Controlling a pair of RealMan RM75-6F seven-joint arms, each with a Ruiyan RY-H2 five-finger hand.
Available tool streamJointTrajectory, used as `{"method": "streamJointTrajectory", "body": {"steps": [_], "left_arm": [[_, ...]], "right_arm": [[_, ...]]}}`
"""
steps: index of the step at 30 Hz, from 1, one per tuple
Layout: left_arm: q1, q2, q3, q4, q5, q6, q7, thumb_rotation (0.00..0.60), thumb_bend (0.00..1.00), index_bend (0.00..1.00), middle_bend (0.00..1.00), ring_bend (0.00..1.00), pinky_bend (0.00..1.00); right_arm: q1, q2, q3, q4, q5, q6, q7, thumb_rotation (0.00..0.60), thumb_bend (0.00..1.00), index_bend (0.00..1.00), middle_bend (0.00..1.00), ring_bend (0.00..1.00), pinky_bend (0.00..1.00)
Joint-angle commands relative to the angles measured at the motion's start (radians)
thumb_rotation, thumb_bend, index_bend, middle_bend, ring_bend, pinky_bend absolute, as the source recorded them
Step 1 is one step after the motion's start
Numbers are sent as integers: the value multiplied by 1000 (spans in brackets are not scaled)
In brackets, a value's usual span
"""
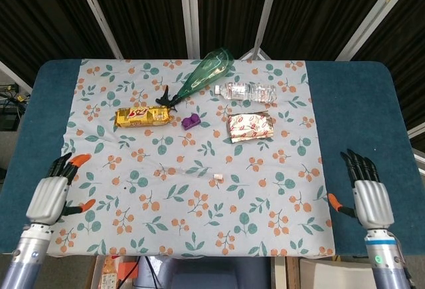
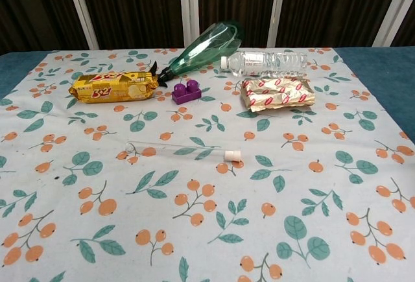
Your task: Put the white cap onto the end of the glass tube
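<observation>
From above, the left hand (image 1: 48,198) is raised well above the near-left edge of the table (image 1: 352,103), fingers spread and holding nothing. The right hand (image 1: 369,198) mirrors it at the near-right edge, fingers straight and slightly apart, also bare. Both are well apart from the glass tube (image 1: 189,169), which lies flat mid-cloth with the white cap (image 1: 217,179) at its right end. Whether the cap is seated cannot be told from here. Beyond them lie a purple block (image 1: 191,121), a yellow snack pack (image 1: 141,115), a foil packet (image 1: 250,127), a green bottle (image 1: 202,74) and a clear water bottle (image 1: 246,91).

From chest height, neither hand shows. The glass tube (image 2: 174,148) lies on the floral cloth (image 2: 292,198), the white cap (image 2: 231,156) touching its right end. The purple block (image 2: 186,92) and foil packet (image 2: 275,94) lie behind, well apart from it.
</observation>
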Motion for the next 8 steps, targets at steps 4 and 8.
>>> {"method": "streamJointTrajectory", "body": {"steps": [4, 8], "left_arm": [[120, 90, 103, 78, 173, 129, -106, 600, 219, 113, 104, 0, 0], [162, 100, 117, 133, 200, 156, -155, 600, 219, 113, 104, 0, 0]], "right_arm": [[-101, 30, -77, 83, -107, 107, 95, 600, 310, 0, 0, 0, 0], [-116, 19, -78, 148, -148, 133, 113, 600, 310, 0, 0, 0, 0]]}}
